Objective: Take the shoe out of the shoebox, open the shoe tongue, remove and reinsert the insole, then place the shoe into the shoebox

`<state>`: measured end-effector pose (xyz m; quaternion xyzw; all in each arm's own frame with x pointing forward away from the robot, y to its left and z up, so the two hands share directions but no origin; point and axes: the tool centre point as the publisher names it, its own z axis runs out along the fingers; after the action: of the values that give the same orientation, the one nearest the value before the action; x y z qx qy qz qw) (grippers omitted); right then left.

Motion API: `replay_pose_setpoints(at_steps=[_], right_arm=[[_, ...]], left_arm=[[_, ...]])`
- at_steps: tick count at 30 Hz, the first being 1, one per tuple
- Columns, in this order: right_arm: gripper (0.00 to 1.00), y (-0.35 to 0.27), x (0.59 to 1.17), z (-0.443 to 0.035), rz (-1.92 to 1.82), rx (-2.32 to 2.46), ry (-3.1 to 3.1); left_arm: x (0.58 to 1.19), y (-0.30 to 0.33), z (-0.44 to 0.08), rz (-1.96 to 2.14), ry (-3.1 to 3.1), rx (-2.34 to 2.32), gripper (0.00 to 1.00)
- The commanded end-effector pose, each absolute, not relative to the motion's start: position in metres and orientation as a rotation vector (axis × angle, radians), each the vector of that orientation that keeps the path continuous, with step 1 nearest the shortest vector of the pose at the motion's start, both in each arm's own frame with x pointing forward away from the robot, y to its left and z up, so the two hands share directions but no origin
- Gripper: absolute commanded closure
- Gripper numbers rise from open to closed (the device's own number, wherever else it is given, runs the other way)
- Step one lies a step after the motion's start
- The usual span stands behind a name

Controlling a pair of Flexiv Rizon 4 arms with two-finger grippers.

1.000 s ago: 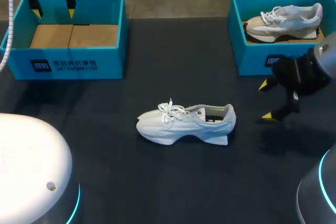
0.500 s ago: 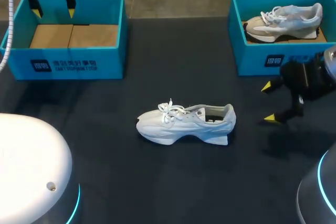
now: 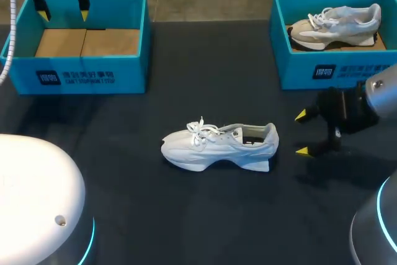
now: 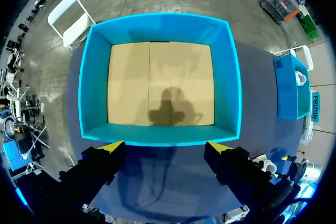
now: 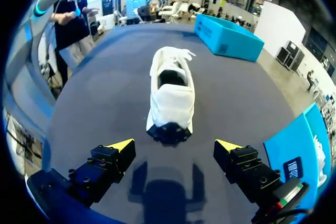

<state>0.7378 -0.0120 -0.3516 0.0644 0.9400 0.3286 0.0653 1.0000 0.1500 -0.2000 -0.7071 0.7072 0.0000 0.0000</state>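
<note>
Your white shoe point(image 3: 218, 146) is out of any box. It sits upright on its sole on the dark bench point(image 3: 186, 215), about the middle of the frame, with the toe to the left, the heel to the right and the laces tied up front.

Your right gripper point(image 3: 302, 133) is just right of the heel, low over the bench and not touching the shoe. Its fingers are spread wide with nothing between them. In the right wrist view the white shoe point(image 5: 170, 95) lies ahead of the right gripper point(image 5: 175, 144), heel end toward it, with bare bench between the heel and the yellow tips. The shoe mouth looks dark from here, and you can't tell the insole or tongue state.

Your left gripper point(image 3: 63, 13) is in the upper left of the frame, over the back edge of the left shoebox point(image 3: 80, 72). It is spread too and holds nothing. In the left wrist view the left gripper point(image 4: 165, 146) hangs above the left shoebox point(image 4: 157, 24). There is only a cardboard floor point(image 4: 160, 82) inside, with the gripper's shadow on it.

The right shoebox point(image 3: 310, 69) is in the upper right of the frame, with a grey-and-beige second shoe point(image 3: 338, 26) lying inside it. That box is well apart from the white shoe.
</note>
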Motion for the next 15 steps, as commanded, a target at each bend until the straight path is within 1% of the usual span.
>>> replay_pose_setpoints(at_steps=[1,15], right_arm=[[0.0,0.009,0.748,-0.371,1.051,0.248,2.818],[0.0,0.029,0.76,-0.39,1.193,0.305,2.742]], left_arm=[[1.0,0.15,-0.2,0.0,2.222,-2.221,0.0],[1.0,0.15,-0.2,0.0,2.222,-2.221,0.0]])
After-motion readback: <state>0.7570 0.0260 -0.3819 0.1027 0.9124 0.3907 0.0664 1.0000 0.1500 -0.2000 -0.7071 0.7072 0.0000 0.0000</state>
